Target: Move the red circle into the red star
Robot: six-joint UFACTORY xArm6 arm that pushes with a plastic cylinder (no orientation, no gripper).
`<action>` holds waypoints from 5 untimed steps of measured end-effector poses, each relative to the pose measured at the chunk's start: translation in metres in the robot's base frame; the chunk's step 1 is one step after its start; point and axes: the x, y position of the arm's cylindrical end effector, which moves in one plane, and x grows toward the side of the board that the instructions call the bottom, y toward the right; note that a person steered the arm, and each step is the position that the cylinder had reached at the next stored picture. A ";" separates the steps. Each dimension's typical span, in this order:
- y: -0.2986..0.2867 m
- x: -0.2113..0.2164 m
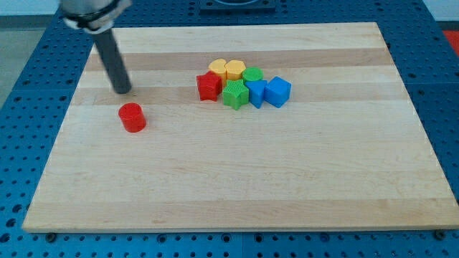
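Clawless, the arm ends in a bare rod with nothing to open or close, and my tip (124, 90) is moving just far-left of the red circle (132, 117), apart from it, likely placed to shove it right. Farther right, the red star (208, 86) fronts the cluster's left edge, seemingly touching a green block (234, 94) and yellow blocks (227, 69).
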 end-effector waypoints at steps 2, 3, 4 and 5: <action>-0.016 0.071; 0.009 0.072; 0.044 0.072; 0.073 0.072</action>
